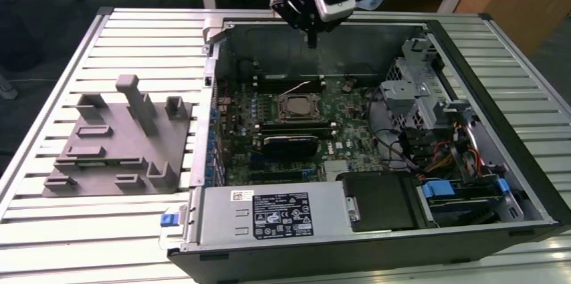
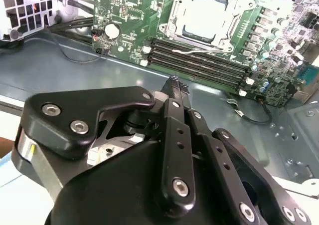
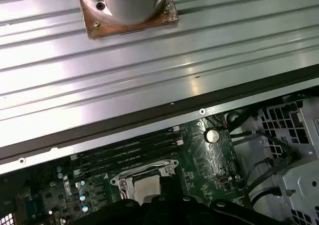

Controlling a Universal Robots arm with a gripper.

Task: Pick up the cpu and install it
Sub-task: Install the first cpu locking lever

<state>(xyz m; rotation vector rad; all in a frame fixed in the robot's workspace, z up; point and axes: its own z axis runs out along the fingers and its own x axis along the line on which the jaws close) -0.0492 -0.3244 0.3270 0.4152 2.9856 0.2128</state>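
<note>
Silver cpu (image 2: pixel 207 16) sits in its socket; claw (image 2: pixel 173 81) pinched narrow, empty — grey fixture (image 1: pixel 120 140) appears in the exterior view.

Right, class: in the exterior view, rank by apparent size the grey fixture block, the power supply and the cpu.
1. Grey fixture block
2. Power supply, fairly close to the block and nearer the camera, so this order is unsure
3. Cpu, clearly smallest

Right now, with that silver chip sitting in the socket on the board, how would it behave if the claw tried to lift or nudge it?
The chip looks flat, thin and rigid, so probably stiff and light. Its shiny metal top suggests a slippery surface. It sits low inside the socket frame, so a sideways push would likely meet the frame rather than slide it. The claw hangs above the case floor.
</note>
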